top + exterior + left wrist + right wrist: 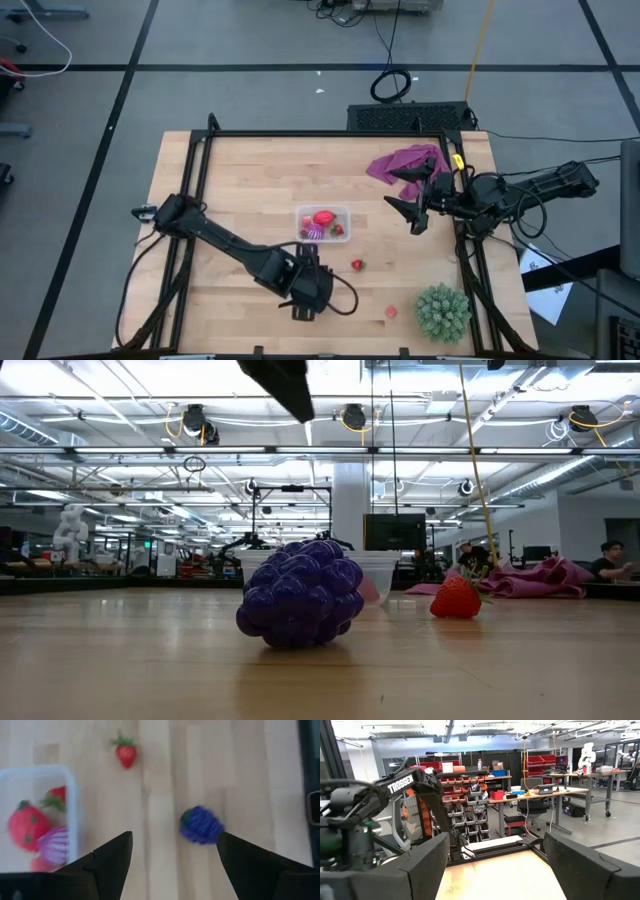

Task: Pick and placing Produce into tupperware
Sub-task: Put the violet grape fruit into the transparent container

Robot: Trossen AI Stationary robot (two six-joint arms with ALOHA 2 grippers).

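Left gripper hangs over the purple spiky fruit on the worktop, jaws spread to straddle it — tupperware close beside. Right gripper waits, released.

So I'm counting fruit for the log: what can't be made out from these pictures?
- Box contents: too small in the high view; in the left wrist view the box is cut by the picture edge and blurred, so no exact count.
- Purple berry: hidden under the left gripper in the high view.
- Low view: the berry blocks most of the box.
- Pinkish piece: too small to identify.
- Right gripper: its wrist view shows no fruit.
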